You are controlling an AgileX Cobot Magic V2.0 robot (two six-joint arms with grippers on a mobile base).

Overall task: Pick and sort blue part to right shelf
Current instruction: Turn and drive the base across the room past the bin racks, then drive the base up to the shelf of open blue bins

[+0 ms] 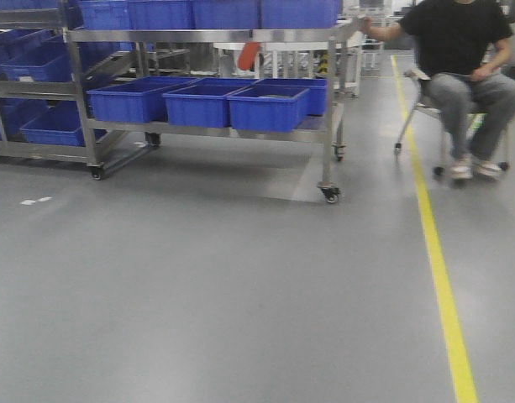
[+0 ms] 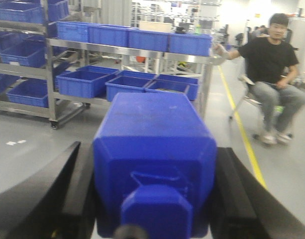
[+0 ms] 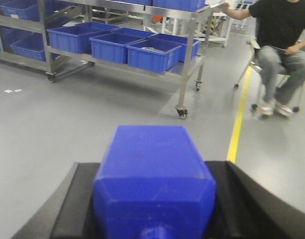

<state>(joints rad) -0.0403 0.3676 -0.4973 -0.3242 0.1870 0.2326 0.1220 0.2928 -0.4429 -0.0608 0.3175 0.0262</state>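
- left gripper [image 2: 153, 194] clamps blue part [image 2: 154, 139], right gripper [image 3: 153, 199] clamps second blue part [image 3: 153, 164]
- open floor [image 1: 198, 294] up to shelf cart [image 1: 198, 35] at 11 o'clock, yellow line [image 1: 442, 277] at 3
- both parts cropped at 6 o'clock

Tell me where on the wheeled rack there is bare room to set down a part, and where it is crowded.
The lower shelf is crowded: blue bins stand side by side, leaving bare metal only in a narrow strip by the right post. The top shelf is packed too. The floor in front, left of the yellow line, is free.
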